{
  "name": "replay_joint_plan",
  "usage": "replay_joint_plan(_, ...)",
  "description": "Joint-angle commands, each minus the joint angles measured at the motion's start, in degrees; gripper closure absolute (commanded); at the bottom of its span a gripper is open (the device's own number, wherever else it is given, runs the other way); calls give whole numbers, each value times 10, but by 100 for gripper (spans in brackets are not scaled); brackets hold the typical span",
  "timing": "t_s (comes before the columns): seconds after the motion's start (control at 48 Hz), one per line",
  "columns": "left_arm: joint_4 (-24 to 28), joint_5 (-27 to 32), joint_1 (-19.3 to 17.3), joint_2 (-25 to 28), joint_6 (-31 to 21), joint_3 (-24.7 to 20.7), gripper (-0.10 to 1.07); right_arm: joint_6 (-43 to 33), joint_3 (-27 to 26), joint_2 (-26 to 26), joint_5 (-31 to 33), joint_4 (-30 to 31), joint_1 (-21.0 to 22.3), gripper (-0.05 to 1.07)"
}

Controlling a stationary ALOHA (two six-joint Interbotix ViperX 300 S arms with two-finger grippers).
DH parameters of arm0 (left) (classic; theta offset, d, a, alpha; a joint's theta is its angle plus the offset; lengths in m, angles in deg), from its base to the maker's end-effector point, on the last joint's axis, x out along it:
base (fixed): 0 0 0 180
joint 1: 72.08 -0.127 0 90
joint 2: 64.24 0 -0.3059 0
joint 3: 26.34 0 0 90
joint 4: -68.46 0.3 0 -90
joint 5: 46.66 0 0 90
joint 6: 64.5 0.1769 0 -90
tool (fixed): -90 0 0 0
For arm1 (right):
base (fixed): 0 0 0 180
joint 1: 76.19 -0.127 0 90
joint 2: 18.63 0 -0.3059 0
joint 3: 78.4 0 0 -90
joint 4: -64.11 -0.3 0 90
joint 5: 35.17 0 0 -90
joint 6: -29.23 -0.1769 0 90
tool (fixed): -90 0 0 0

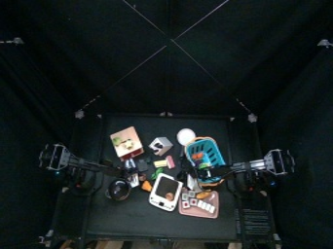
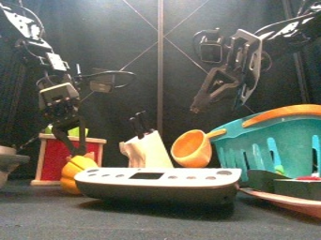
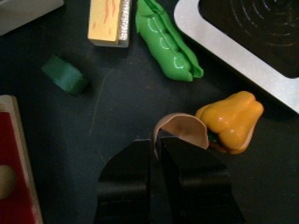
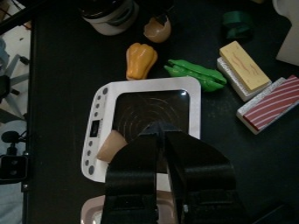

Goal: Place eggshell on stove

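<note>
A cup lies at the table's back, beside a teal basket; the front view shows its orange hollow side [image 2: 191, 147]. The stove [image 1: 163, 192] is a white flat gadget with a black cooktop, near the front [image 2: 157, 178]. My left gripper [image 3: 163, 144] hangs above the table, left of the stove [image 2: 63, 122]. Its jaws are shut on the rim of the eggshell, a tan curved piece [image 3: 184, 129], next to an orange bell pepper [image 3: 230, 118]. My right gripper [image 4: 160, 136] is shut and empty, above the stove's cooktop [image 4: 152, 107], high in the front view [image 2: 211, 98].
A green pea pod [image 3: 163, 44], a wooden block [image 3: 111, 19] and a small green piece [image 3: 65, 74] lie near the left gripper. A teal basket [image 2: 269, 141] stands at the right, a red box [image 2: 53, 157] at the left, and a sushi piece [image 4: 268, 103] lies beside the stove.
</note>
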Motion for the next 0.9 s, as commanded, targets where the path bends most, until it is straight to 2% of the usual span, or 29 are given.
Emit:
replay_joint_plan(0.0, 4, -3, -1, -18, 2, -17, 50, 0, -11, -7, -4, 0, 1, 58)
replay_joint_plan(0.208, 11, -13, -1, -37, 1, -25, 50, 1, -11, -7, -4, 0, 0, 58)
replay_joint_plan(0.333, 17, -47, -1, -34, 2, -38, 50, 2, -12, -7, -4, 0, 1, 58)
replay_joint_plan(0.604, 21, -146, -4, 14, 2, -63, 50, 2, -11, -7, -4, 0, 2, 58)
replay_joint_plan(0.875, 21, -172, -4, 74, 2, -103, 50, -2, -9, -6, -4, 0, 2, 58)
